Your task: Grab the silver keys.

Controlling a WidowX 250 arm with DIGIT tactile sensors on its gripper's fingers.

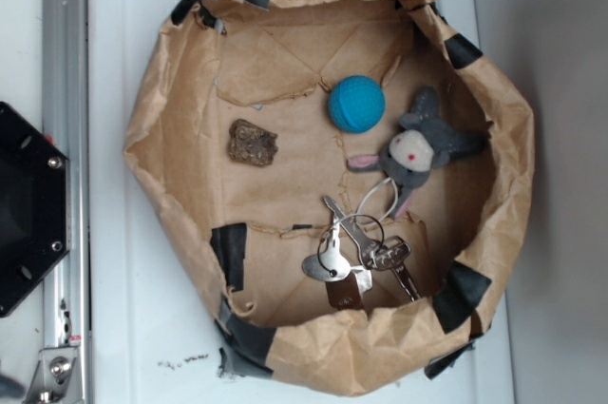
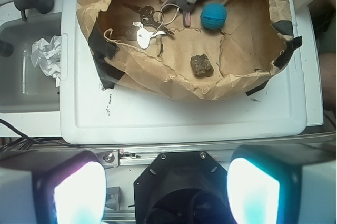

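The silver keys [image 1: 356, 247] lie in the near-right part of a crumpled brown paper basin [image 1: 152, 138], a bunch on metal rings with a small brown leather tab. In the wrist view the silver keys [image 2: 147, 23] show at the upper left, inside the basin [image 2: 158, 79]. My gripper [image 2: 166, 192] is at the bottom of the wrist view, well back from the basin and over the black robot base [image 2: 184, 182]. Its two glowing fingers [image 2: 79, 195] stand wide apart with nothing between them. The gripper does not show in the exterior view.
A grey plush donkey [image 1: 423, 147], a thin white ring [image 1: 375, 197], a blue ball [image 1: 356, 103] and a brown lump [image 1: 252, 142] share the basin, which sits on a white board [image 2: 184, 118]. Crumpled white paper [image 2: 47, 55] lies in a sink at the left of the wrist view.
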